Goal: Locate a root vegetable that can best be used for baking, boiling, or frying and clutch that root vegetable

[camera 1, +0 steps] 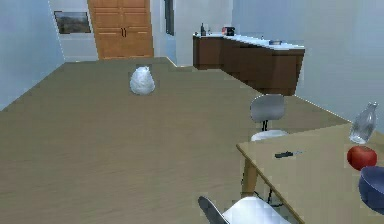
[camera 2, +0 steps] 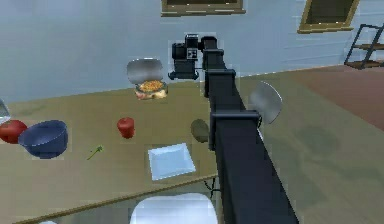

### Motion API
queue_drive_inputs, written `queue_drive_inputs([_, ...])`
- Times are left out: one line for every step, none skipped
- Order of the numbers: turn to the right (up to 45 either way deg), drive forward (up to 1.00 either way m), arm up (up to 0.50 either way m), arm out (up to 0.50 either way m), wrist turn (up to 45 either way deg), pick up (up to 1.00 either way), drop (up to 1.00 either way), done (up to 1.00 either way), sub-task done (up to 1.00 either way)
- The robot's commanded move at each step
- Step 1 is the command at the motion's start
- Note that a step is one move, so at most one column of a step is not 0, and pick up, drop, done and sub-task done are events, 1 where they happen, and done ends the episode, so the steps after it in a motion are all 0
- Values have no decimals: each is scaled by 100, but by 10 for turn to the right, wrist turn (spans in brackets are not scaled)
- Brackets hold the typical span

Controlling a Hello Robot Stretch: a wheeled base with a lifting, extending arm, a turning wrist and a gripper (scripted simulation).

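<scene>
An olive-brown oval lump (camera 2: 201,129), potato-like in shape, lies on the wooden table (camera 2: 90,175) just left of the dark arm bar. The arm reaches out over the table. Its gripper (camera 2: 180,66) is at the far edge, near a dish of orange-brown food (camera 2: 151,91) and a grey chair back (camera 2: 144,68). I cannot tell whether the gripper holds anything. A red round fruit (camera 2: 125,127) sits left of the lump. In the forward view the table corner (camera 1: 300,175) is at the lower right.
On the table are a blue bowl (camera 2: 43,137) (camera 1: 375,186), a red thing (camera 1: 361,156) (camera 2: 10,130), a clear bottle (camera 1: 364,123), a white square plate (camera 2: 171,160) and a small green bit (camera 2: 96,152). Chairs (camera 2: 265,100) (camera 1: 267,109) (camera 2: 170,211) ring it. A pale sack (camera 1: 142,80) stands on open floor; counters (camera 1: 250,58) at back right.
</scene>
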Motion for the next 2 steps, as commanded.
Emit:
queue_drive_inputs([0, 0, 0, 0, 240, 0, 0, 0, 0])
queue_drive_inputs([0, 0, -30, 0, 0, 0, 0, 0, 0])
